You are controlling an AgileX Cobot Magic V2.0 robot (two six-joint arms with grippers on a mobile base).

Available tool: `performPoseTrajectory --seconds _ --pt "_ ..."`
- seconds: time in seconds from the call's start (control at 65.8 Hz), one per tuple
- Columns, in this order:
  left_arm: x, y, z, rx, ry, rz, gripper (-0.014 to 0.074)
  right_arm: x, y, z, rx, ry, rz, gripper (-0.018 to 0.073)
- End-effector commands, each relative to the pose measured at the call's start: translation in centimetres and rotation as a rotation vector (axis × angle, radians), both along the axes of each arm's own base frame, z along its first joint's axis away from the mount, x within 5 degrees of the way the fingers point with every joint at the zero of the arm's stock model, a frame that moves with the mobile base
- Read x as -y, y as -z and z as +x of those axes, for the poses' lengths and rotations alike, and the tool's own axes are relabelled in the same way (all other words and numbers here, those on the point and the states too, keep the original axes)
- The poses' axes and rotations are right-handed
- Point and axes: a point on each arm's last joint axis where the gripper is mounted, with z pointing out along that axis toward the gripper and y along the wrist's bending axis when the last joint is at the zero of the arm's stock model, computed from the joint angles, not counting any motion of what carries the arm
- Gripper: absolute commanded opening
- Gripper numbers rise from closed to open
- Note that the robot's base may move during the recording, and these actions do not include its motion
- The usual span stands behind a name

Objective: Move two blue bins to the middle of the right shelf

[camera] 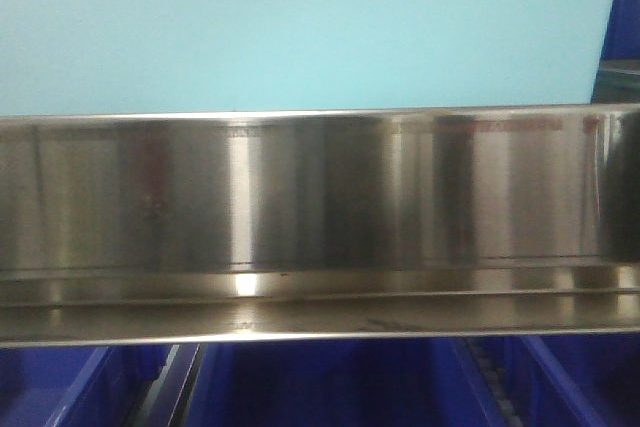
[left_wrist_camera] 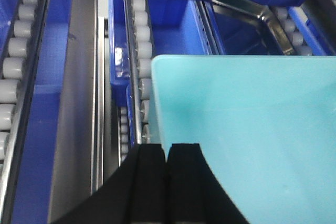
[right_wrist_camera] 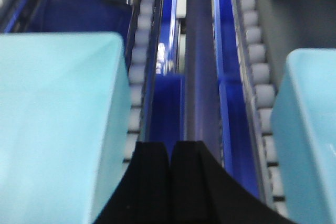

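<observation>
1. a broad brushed steel front rail of the shelf tier spans the front view. dark blue bins lie below it, and a pale aqua bin fills the view above and behind it.
2. left gripper: black fingers pressed together with only a thin seam between them, and nothing seen held. it sits just at the near left corner of the pale aqua bin, which lies to its right.
3. right gripper: fingers likewise together and empty. it sits over the gap between a roller track and a dark divider.
4. the pale aqua bin lies to its left and a second pale aqua bin to its right, well apart.
5. judgement: the first bin sits between the two arms, its long axis running away along the rollers. the right arm alone is near the second bin.
6. room: the lane between the bins is narrow and bounded by rollers. the front rail stands as a lip, so either bin would need lifting clear of it.
</observation>
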Motion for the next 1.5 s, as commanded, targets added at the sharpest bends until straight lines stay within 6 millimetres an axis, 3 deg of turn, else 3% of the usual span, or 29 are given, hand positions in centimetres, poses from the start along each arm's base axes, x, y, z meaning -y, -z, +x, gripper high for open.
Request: performPoseTrajectory --seconds 0.0,0.122,0.38,0.471,0.577,0.669,0.775,0.851,1.109,1.277,1.383,1.489 --pt "0.9 -0.8 0.2 -0.03 0.004 0.017 -0.0111 -1.1 -0.7 0.6 -0.03 0.003 -0.025 -0.0149" --pt "2.0 -1.0 0.8 -0.06 -0.021 0.087 -0.0111 -2.8 -0.6 1.6 -0.066 -0.029 -0.032 -0.015" --pt "2.9 0.1 1.6 -0.104 -0.029 0.083 -0.0084 -3.7 1.3 3.7 -0.132 -0.033 -0.047 -0.0151" --pt "2.9 0.4 1.9 -0.116 -0.032 0.088 0.0031 -3.9 1.5 4.1 -0.126 -0.036 -0.044 -0.0151" --pt "3.0 1.1 2.2 -0.159 -0.036 0.099 0.0257 -4.0 1.8 4.4 -0.129 -0.037 -0.044 -0.0132" --pt "3.3 1.4 2.4 -0.173 -0.03 0.086 0.0354 -4.1 2.2 4.7 -0.146 -0.038 -0.043 0.0037" --pt "3.2 2.0 3.0 -0.201 -0.042 0.082 0.0332 -4.4 2.7 5.0 -0.165 -0.041 -0.034 0.0297" --pt "2.5 2.9 3.7 -0.256 -0.07 0.057 0.0315 -4.5 3.2 5.3 -0.196 -0.037 -0.015 0.0372" --pt "1.8 5.2 5.7 -0.366 -0.024 0.0 0.0314 -4.5 5.5 7.0 -0.293 -0.041 0.055 0.0286" --pt "2.0 6.2 6.1 -0.419 -0.019 0.015 0.0303 -4.7 6.2 7.4 -0.311 -0.041 0.049 0.0284" --pt "2.1 6.7 6.3 -0.443 -0.018 0.021 0.0235 -4.7 6.2 7.6 -0.301 -0.045 0.043 0.0253" --pt "2.2 6.9 6.3 -0.455 -0.003 0.017 0.0125 -4.7 6.2 7.5 -0.304 -0.045 0.042 0.013"
